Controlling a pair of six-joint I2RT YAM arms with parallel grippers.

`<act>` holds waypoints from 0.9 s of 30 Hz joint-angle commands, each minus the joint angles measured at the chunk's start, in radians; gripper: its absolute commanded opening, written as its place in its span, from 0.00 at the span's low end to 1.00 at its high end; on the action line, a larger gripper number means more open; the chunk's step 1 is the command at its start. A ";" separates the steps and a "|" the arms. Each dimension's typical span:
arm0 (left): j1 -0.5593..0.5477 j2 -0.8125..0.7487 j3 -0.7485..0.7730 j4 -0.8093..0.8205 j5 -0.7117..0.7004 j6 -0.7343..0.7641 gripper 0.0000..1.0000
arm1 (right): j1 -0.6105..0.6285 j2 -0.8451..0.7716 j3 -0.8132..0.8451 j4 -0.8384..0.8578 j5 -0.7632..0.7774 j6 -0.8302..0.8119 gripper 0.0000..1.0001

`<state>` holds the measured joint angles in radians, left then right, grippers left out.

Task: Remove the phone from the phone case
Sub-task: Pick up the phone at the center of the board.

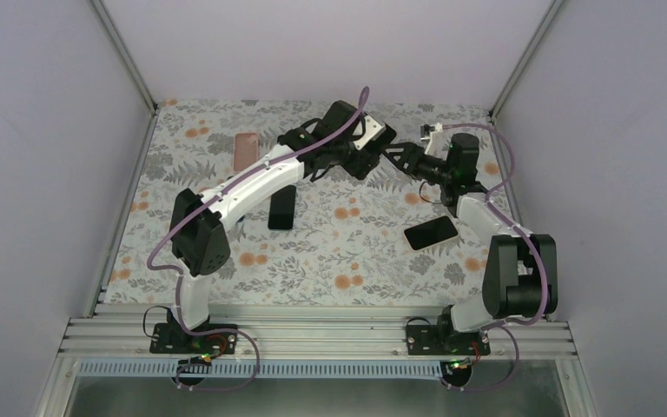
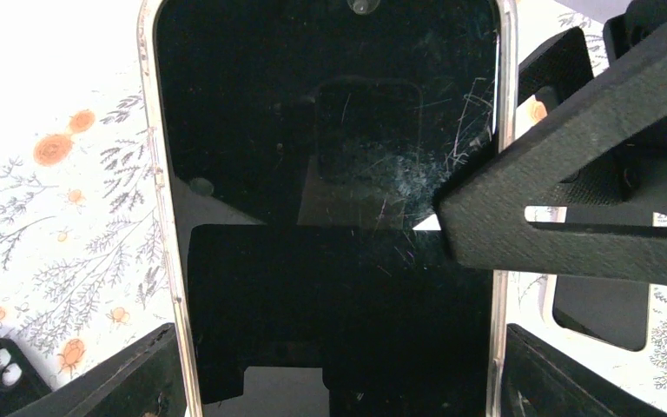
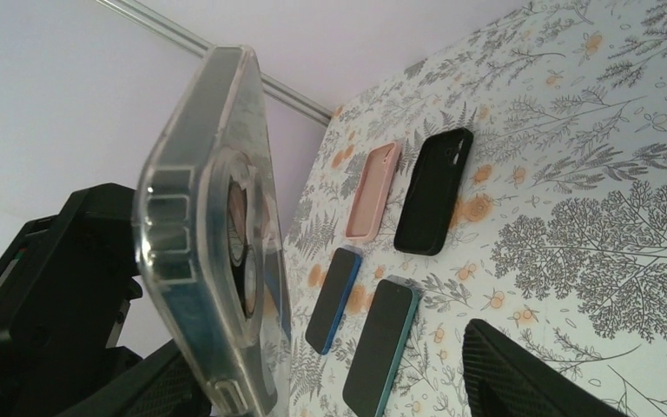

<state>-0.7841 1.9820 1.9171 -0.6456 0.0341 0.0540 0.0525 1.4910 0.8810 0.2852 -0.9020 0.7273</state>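
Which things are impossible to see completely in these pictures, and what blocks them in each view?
Top external: the phone case and the phone are mostly hidden behind the left gripper.
Left wrist: the phone's lower end is cut off by the frame; the right claw covers part of its right edge, so any gap there cannot be judged.
Right wrist: the phone's screen faces away; only the case's back and side show.
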 commanded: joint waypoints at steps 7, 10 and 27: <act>-0.027 0.027 0.058 0.041 0.039 -0.027 0.34 | 0.010 -0.007 0.011 0.032 -0.006 0.043 0.56; -0.030 0.026 0.066 0.039 0.039 -0.025 0.34 | 0.009 -0.005 0.004 0.038 -0.002 0.048 0.49; -0.037 0.019 0.043 0.040 0.023 -0.015 0.34 | 0.014 -0.003 0.016 0.059 -0.028 0.077 0.04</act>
<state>-0.8120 2.0129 1.9408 -0.6659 0.0463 0.0414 0.0647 1.4914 0.8818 0.3378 -0.9272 0.8192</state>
